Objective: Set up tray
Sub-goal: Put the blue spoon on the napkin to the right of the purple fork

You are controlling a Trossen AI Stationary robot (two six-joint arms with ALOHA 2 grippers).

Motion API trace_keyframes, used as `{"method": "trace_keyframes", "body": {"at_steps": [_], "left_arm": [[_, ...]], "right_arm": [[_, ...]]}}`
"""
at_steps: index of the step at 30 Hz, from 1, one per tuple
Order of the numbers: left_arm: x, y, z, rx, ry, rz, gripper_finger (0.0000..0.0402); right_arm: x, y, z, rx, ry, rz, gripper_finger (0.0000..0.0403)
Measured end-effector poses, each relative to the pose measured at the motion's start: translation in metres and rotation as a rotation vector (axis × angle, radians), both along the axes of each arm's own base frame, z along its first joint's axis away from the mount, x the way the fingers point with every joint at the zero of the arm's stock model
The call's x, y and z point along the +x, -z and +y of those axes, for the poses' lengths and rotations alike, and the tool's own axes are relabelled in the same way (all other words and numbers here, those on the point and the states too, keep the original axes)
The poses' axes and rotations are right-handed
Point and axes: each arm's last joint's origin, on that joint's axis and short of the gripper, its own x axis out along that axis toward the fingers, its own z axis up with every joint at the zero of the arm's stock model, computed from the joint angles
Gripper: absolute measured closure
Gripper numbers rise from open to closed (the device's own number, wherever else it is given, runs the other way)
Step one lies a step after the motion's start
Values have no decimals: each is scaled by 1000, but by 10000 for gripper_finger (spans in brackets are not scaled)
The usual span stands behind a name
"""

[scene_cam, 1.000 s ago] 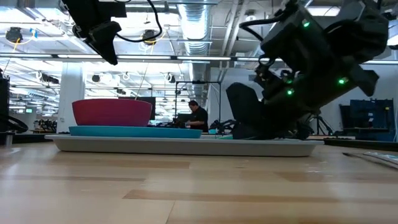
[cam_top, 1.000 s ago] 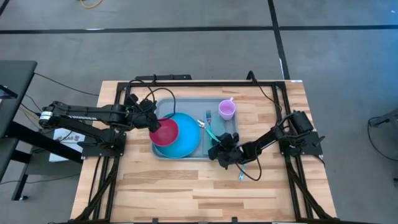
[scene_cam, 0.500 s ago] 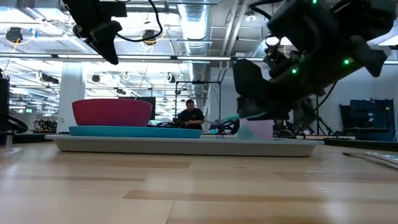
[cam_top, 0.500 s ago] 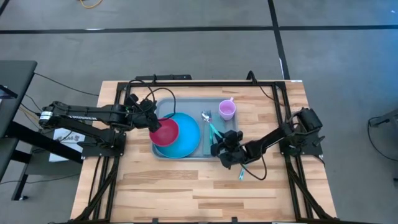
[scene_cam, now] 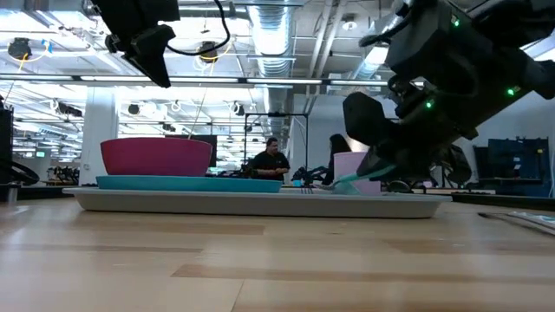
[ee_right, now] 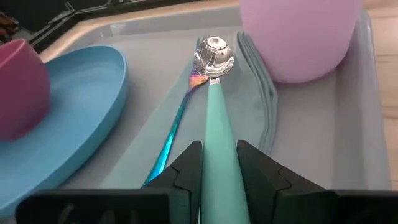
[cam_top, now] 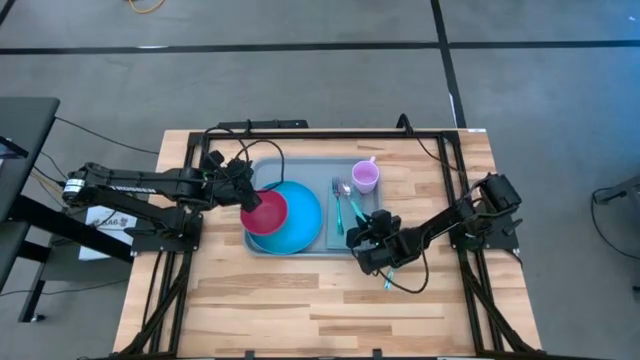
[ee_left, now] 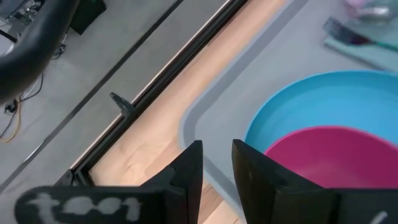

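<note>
While you look down from the high view, note the tray [cam_top: 300, 170] sits in the far middle of the desk [cam_top: 300, 300], inside the black frame rails [cam_top: 300, 131]; bare wood lies open along the near half and just right of the tray.

Tray: large, flat, grey-blue, rounded corners, low rim. On it: blue plate [cam_top: 300, 225] with a red bowl [cam_top: 264, 212] at its left, a teal napkin [cam_top: 343, 212] carrying a fork [cam_top: 337, 195], and a lilac cup [cam_top: 365, 177] at the far right corner.

Right gripper [cam_top: 362, 238] is at the tray's near right edge, jaws closed on a spoon [ee_right: 213, 93]. Right wrist view alone shows the teal handle between the fingers [ee_right: 261, 174] and the shiny bowl over the napkin, just beside the cup.

Left gripper [cam_top: 243, 180] hangs over the tray's left rim by the bowl; left wrist view shows jaws narrow, nothing between them.

Low view shows people [scene_cam: 270, 160] far behind.
</note>
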Motion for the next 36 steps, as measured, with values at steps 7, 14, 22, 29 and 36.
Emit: {"method": "trace_keyframes", "body": {"at_steps": [7,14,22,29,36], "left_arm": [[2,-1,0,0,4,-20,325],[2,-1,0,-4,6,-18,325],[2,-1,0,3,18,-6,325],[2,-1,0,3,18,-6,325],[2,-1,0,2,18,-6,325]], "right_arm": [[8,-3,-5,67,-25,37,312],[11,-1,-12,161,-72,107,272],[11,0,-11,196,-91,121,236],[12,1,-8,244,-120,124,245],[12,0,-5,255,-136,117,273]]}}
